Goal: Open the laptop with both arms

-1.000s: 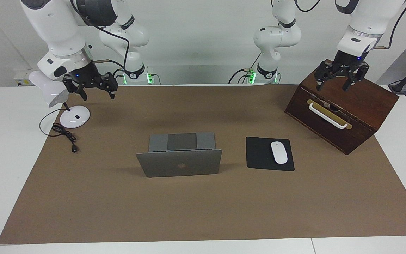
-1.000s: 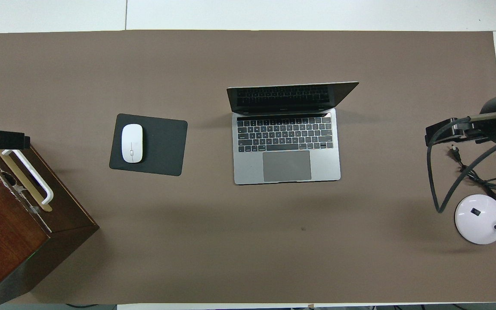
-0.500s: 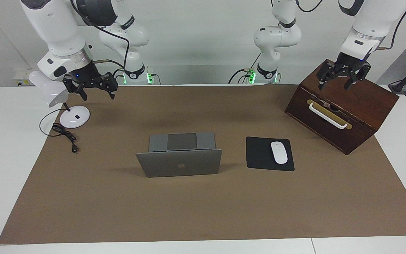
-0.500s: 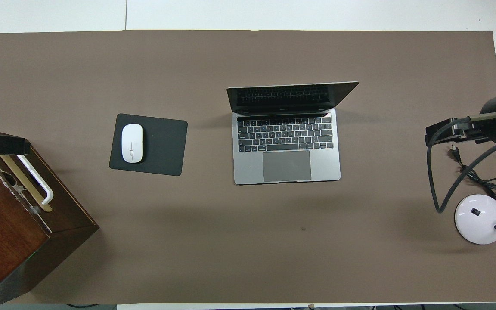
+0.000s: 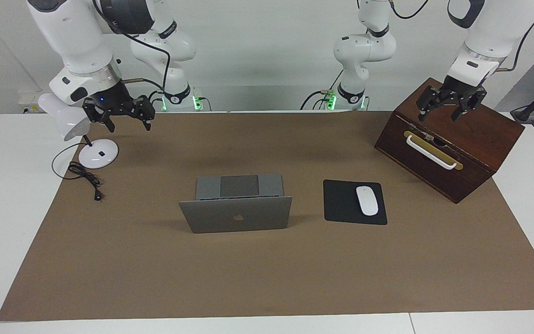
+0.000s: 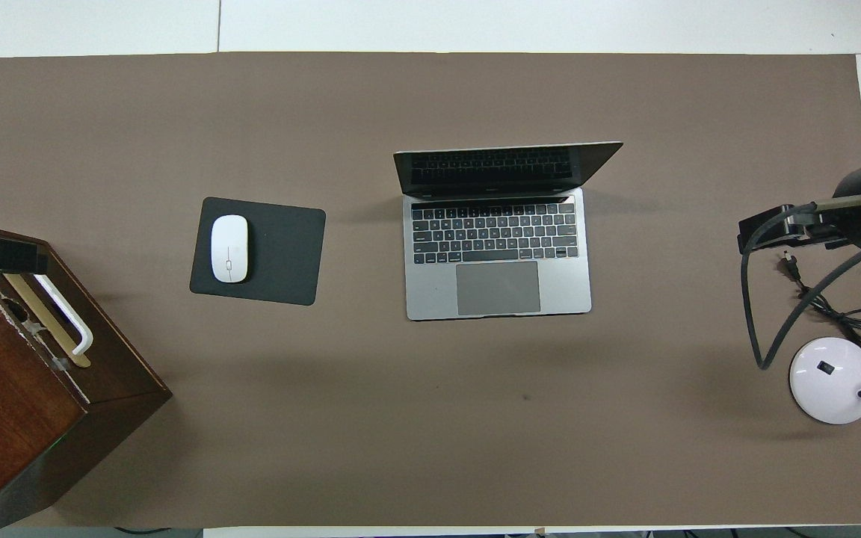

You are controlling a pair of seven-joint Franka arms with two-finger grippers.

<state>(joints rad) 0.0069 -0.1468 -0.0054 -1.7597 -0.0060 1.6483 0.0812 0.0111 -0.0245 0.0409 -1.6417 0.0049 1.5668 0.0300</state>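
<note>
Brown mat [image 5: 267, 278]: silver laptop [image 5: 237, 214] open, lid upright.

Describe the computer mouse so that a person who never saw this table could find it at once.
On the brown mat that covers the table, find the open laptop in the middle. Beside it, toward the left arm's end, lies a black mouse pad. The mouse rests on that pad: a small white oval, the only white thing on black.
</note>
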